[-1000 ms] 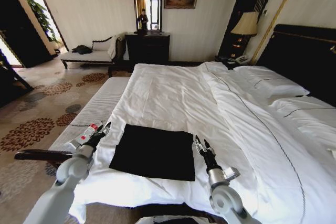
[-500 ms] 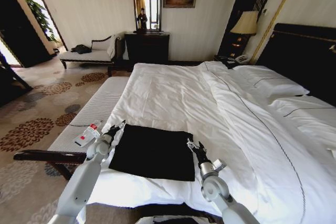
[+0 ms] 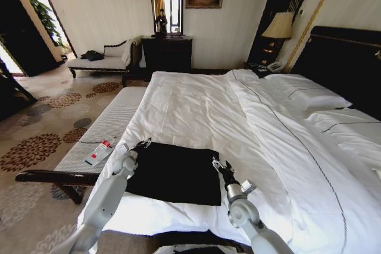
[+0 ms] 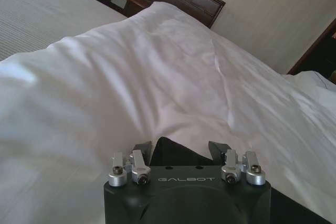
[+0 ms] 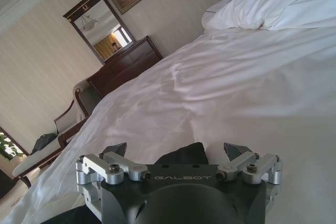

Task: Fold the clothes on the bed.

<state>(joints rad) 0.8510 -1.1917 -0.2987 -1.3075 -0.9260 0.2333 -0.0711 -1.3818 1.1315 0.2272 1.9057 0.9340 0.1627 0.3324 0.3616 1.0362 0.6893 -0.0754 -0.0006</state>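
Lying flat near the foot edge of the bed [image 3: 196, 102], the black T-shirt [image 3: 175, 172] is folded into a rough rectangle on the white duvet [image 3: 190, 111], closer to the bed's left side than to its right.

At the shirt's far left corner sits the left gripper [image 3: 140, 146], low over the duvet. In the left wrist view its fingers [image 4: 143, 148] are spread, one on each side of a raised black fold of the shirt [image 4: 176, 153], which stands in the gap between them; whether the tips touch the cloth cannot be told.

At the shirt's right edge, near the far corner, is the right gripper [image 3: 219, 165]. In the right wrist view its fingers [image 5: 115, 149] are likewise spread wide, with a hump of the black fabric [image 5: 181, 154] showing between them, and no pinch can be made out.

Beside the bed's left edge runs a pale upholstered bench [image 3: 101, 132] with a dark wooden arm, and a small plastic bottle with a red label [image 3: 99, 151] lies on it, well apart from the shirt. White pillows [image 3: 306, 96] rest against the dark headboard [image 3: 348, 63] at the far right.
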